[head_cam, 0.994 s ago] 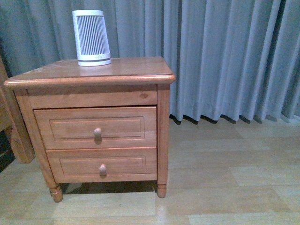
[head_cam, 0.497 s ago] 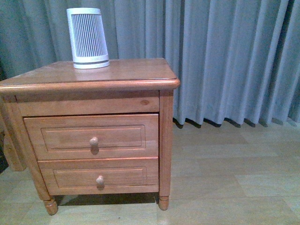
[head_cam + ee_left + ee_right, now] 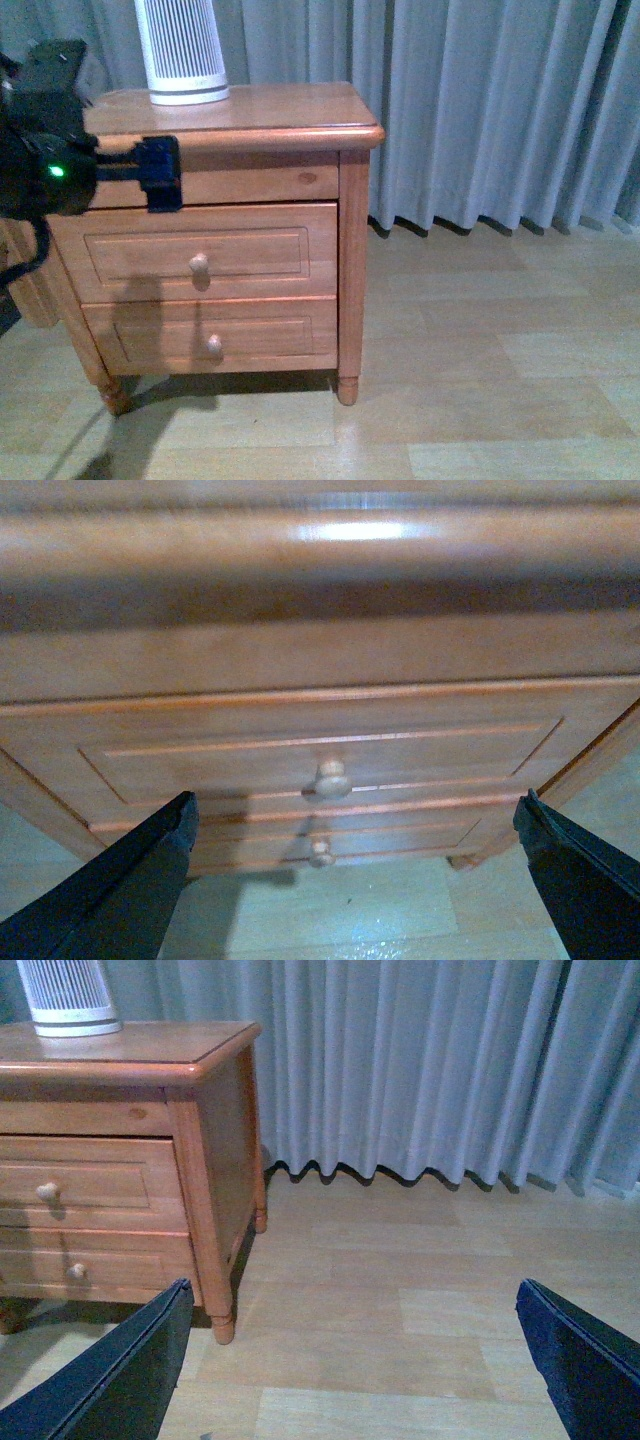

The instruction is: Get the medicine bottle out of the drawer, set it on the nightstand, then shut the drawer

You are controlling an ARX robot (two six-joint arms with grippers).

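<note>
1. The left gripper (image 3: pixel 163 175), jaws wide and empty, hangs at the front edge of the reddish-brown wooden nightstand (image 3: pixel 270 108), probably to reach the round wooden knob (image 3: pixel 199 263).
2. The panelled upper wooden drawer (image 3: pixel 260 250) is shut, hiding the medicine bottle presumably inside.

front: looking from the robot's body, nightstand (image 3: pixel 270 105) lying toward 10 o'clock, mid-range | left wrist: facing the drawer (image 3: pixel 200 760) front, very near | right wrist: viewing from farther back, facing curtain (image 3: pixel 420 1070) | all three sharing the drawer's knob (image 3: pixel 199 263)
</note>
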